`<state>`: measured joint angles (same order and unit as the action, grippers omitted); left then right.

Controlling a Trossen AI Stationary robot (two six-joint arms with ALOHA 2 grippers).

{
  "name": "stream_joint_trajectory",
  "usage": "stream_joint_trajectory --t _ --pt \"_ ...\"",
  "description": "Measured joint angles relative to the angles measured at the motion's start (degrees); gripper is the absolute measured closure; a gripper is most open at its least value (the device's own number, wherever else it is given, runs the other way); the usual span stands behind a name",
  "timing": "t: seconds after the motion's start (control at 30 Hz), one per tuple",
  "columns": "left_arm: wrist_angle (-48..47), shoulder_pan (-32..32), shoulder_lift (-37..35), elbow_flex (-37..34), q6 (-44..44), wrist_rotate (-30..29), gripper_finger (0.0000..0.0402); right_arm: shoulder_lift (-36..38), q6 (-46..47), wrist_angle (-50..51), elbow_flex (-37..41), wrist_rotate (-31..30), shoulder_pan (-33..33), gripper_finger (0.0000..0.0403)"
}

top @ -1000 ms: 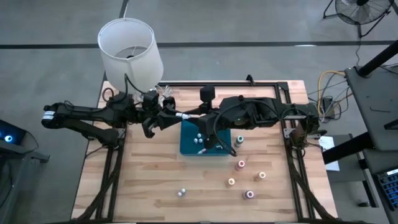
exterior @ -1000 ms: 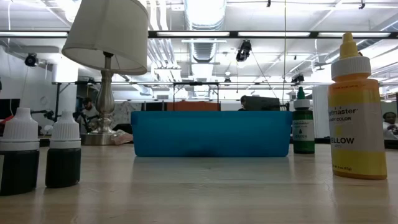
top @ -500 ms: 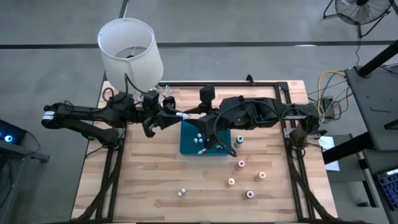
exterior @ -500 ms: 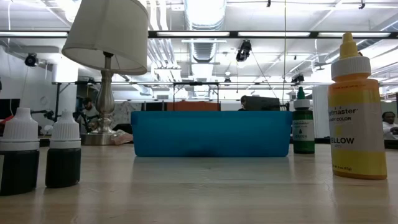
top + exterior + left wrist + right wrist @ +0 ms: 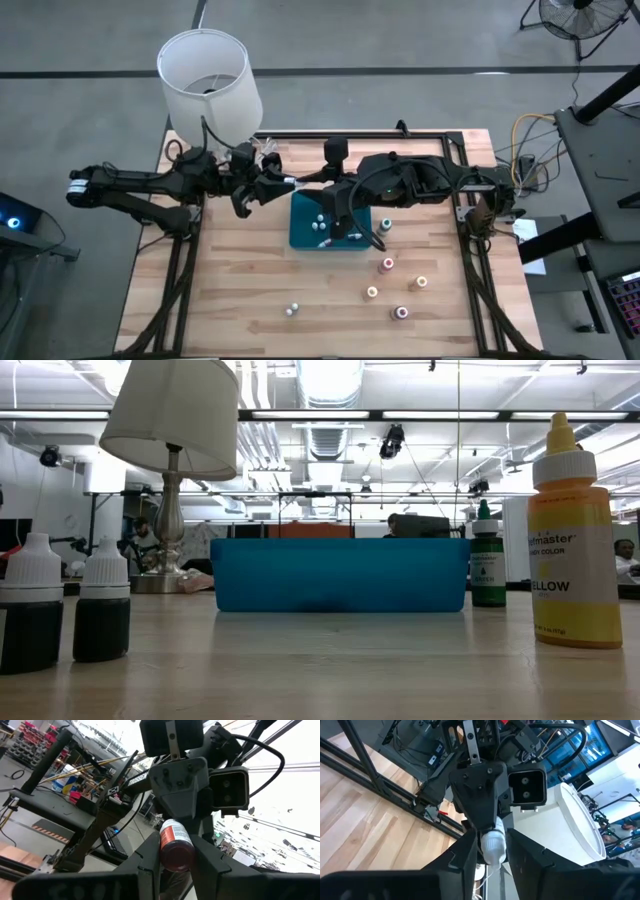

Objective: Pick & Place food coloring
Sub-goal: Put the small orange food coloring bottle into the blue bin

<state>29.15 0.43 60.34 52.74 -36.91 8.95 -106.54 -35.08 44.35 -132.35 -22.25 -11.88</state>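
Observation:
My two grippers meet high over the table's far middle, above the blue tray (image 5: pixel 300 238), with one food coloring bottle (image 5: pixel 293 184) level between them. The bottle has a dark red body (image 5: pixel 176 851) and a white cap (image 5: pixel 493 845). My left gripper (image 5: pixel 177 865) is shut on its body end, and my right gripper (image 5: pixel 492 857) is part open around its cap end. Three white-capped bottles (image 5: pixel 318 228) stand in the tray. More food coloring bottles stand on the table: green (image 5: pixel 385 225), pink (image 5: pixel 387 265), orange (image 5: pixel 420 282) and yellow (image 5: pixel 372 292). Neither gripper shows in the low view. My left gripper pinches the bottle's dark red body (image 5: pixel 175 857), near its base, between its two fingers, coming level from the table's left. The bottle lies along the fingers, clear of the table. My right gripper has the white cap (image 5: pixel 493 851) between its two part-open fingers, coming from the table's right.
A white-shaded lamp (image 5: pixel 205 80) stands at the far left corner. A purple-topped bottle (image 5: pixel 400 313) and a white-capped pair (image 5: pixel 292 310) stand near the front edge. In the low view, the tray (image 5: pixel 340 573) stands mid-table and a yellow bottle (image 5: pixel 573 540) close by.

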Motion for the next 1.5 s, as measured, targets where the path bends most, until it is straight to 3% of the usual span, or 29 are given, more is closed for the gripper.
stream_joint_trajectory --t 0.97,1.27,1.5 --pt "0.9 0.0 0.0 0.1 -0.9 0.8 0.0344 0.0 0.4 -0.1 0.7 -0.2 0.2 0.0285" --pt "0.9 0.0 0.0 0.1 -0.9 0.8 0.0344 0.0 0.2 -0.4 0.8 -0.2 0.2 0.0309" --pt "1.0 0.0 0.0 0.1 -0.5 0.8 0.0344 0.0 0.0 -0.6 0.8 -0.4 0.2 0.0361"
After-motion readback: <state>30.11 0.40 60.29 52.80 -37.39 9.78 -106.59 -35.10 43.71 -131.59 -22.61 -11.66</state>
